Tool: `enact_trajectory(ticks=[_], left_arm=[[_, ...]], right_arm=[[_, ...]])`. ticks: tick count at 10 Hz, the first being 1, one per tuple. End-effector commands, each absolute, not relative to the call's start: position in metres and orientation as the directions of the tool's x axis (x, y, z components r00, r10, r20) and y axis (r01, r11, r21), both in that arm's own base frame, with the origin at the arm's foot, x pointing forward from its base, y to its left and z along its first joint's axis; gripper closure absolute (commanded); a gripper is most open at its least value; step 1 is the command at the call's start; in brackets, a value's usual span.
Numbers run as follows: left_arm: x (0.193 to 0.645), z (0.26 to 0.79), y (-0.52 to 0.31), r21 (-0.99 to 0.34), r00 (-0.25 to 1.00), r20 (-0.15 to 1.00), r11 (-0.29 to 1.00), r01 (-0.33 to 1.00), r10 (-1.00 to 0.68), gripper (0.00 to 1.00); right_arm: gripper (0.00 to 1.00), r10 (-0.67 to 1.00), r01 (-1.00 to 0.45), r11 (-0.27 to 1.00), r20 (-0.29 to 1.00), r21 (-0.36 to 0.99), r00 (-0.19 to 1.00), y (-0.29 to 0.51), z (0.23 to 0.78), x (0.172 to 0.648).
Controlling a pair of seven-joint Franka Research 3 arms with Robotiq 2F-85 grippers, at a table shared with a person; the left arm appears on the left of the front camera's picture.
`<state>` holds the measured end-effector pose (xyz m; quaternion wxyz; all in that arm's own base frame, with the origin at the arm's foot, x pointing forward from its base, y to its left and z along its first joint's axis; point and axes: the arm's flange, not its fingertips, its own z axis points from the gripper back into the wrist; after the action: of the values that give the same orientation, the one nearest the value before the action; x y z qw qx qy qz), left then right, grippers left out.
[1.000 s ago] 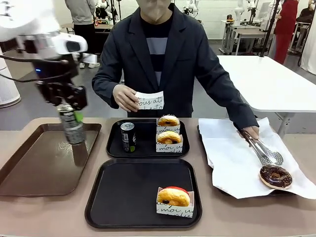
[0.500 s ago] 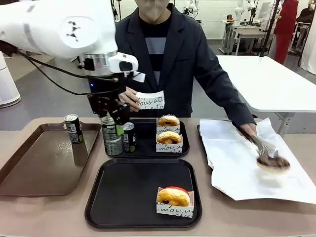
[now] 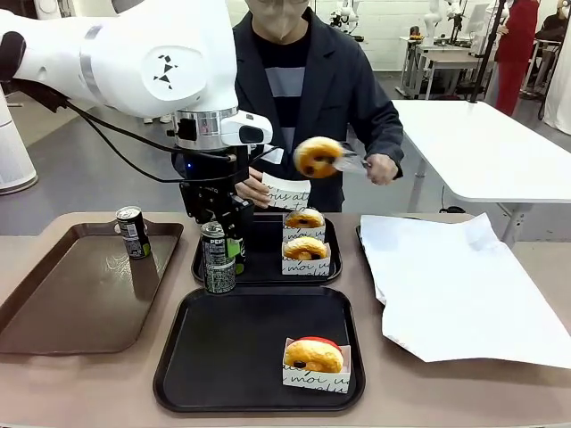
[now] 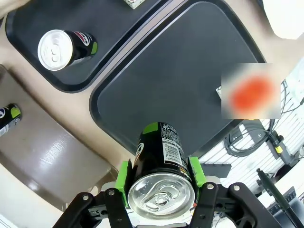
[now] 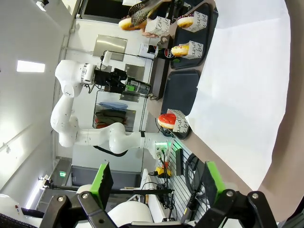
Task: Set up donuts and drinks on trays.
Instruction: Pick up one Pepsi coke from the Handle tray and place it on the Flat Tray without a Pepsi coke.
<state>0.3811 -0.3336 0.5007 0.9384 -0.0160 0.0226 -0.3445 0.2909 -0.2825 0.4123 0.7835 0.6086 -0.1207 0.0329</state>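
Over the rim of the near tray (image 3: 241,348), the left hand (image 3: 215,234) clamps an upright can (image 3: 219,263).

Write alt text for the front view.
The left gripper holds a black can over the far-left corner of the near black tray. Across the table, a person holds a donut with tongs above a paper sleeve.

Motion-blurred raised donut (image 3: 318,157), rear can (image 3: 240,254) on far tray (image 3: 264,267) mostly hidden behind held can (image 3: 218,260)
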Motion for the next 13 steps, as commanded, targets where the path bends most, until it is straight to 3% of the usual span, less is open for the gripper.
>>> enact_trajectory(ticks=[1, 4, 8, 10, 11, 12, 13], left_arm=[[0.379, 0.506, -0.332, -0.043, 0.764, -0.012, 0.764, 0.644, -0.645, 0.42], [0.381, 0.501, -0.334, -0.045, 0.762, -0.030, 0.762, 0.646, -0.647, 0.42], [0.363, 0.443, -0.350, -0.029, 0.765, 0.065, 0.765, 0.644, -0.641, 0.42], [0.348, 0.426, -0.350, -0.051, 0.737, 0.027, 0.736, 0.676, -0.675, 0.42], [0.314, 0.449, -0.325, -0.008, 0.714, -0.100, 0.718, 0.696, -0.693, 0.42], [0.264, 0.483, -0.276, -0.011, 0.673, -0.083, 0.676, 0.737, -0.735, 0.42], [0.219, 0.498, -0.230, -0.016, 0.683, 0.012, 0.683, 0.730, -0.730, 0.42]], right_arm=[[0.00, -0.097, -0.206, 0.250, 0.236, 0.946, 0.967, -0.282, 0.413, 0.290], [0.00, -0.097, -0.206, 0.250, 0.236, 0.946, 0.967, -0.282, 0.413, 0.290], [0.00, -0.097, -0.206, 0.250, 0.236, 0.946, 0.967, -0.282, 0.413, 0.290], [0.00, -0.097, -0.206, 0.250, 0.236, 0.946, 0.967, -0.282, 0.413, 0.290], [0.00, -0.097, -0.206, 0.250, 0.236, 0.946, 0.967, -0.282, 0.413, 0.290], [0.00, -0.097, -0.206, 0.250, 0.236, 0.946, 0.967, -0.282, 0.413, 0.290], [0.00, -0.097, -0.206, 0.250, 0.236, 0.946, 0.967, -0.282, 0.413, 0.290]])
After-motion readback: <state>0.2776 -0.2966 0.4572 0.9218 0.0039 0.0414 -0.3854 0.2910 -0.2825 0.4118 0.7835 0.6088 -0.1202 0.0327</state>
